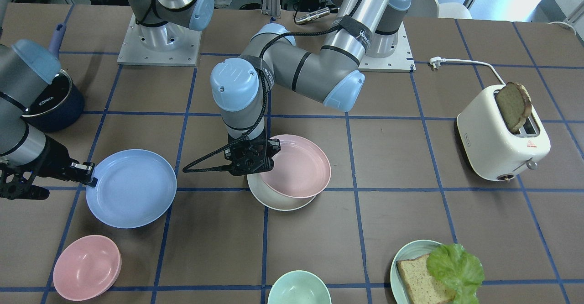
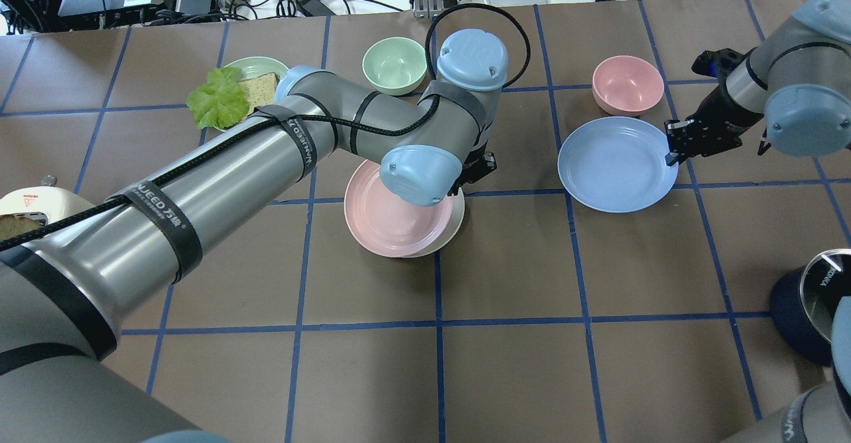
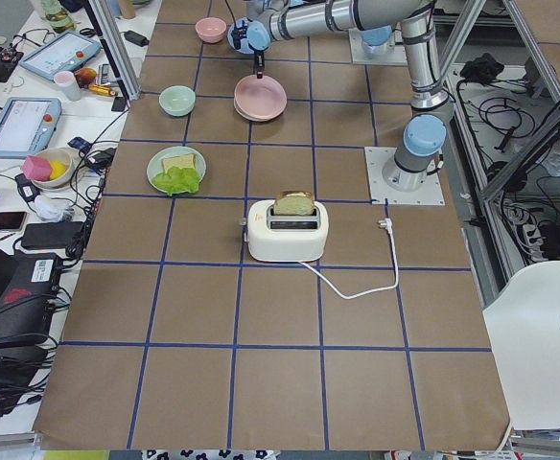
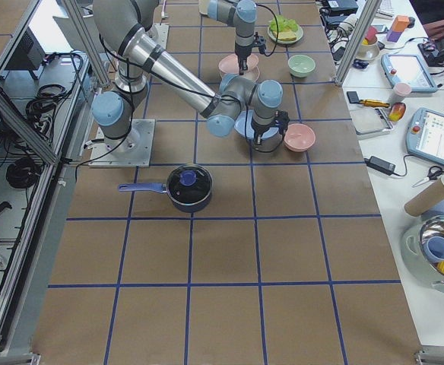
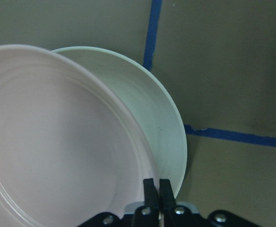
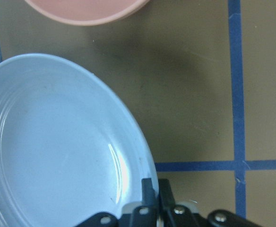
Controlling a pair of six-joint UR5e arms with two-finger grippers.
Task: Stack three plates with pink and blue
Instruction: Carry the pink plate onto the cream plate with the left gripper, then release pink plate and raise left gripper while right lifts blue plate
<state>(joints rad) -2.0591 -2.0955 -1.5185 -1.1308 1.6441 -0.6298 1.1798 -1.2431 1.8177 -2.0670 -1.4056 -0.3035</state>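
The pale pink plate (image 1: 299,167) lies over the cream-white plate (image 1: 273,200) near the table's middle, offset from it. In the left wrist view the pink plate (image 5: 57,151) looks tilted above the cream-white one (image 5: 150,118). My left gripper (image 1: 263,160) is shut on the pink plate's rim, as the left wrist view (image 5: 158,185) shows. The light blue plate (image 1: 132,187) is held apart above the table. My right gripper (image 1: 91,174) is shut on its rim, seen close in the right wrist view (image 6: 156,187) on the blue plate (image 6: 48,156).
A smaller pink bowl (image 1: 86,267) sits next to the blue plate. A green bowl (image 1: 299,288) and a teal plate (image 1: 404,260) with bread and lettuce are at the operators' edge. A white toaster (image 1: 502,139) and a dark pot (image 1: 54,103) stand at opposite ends.
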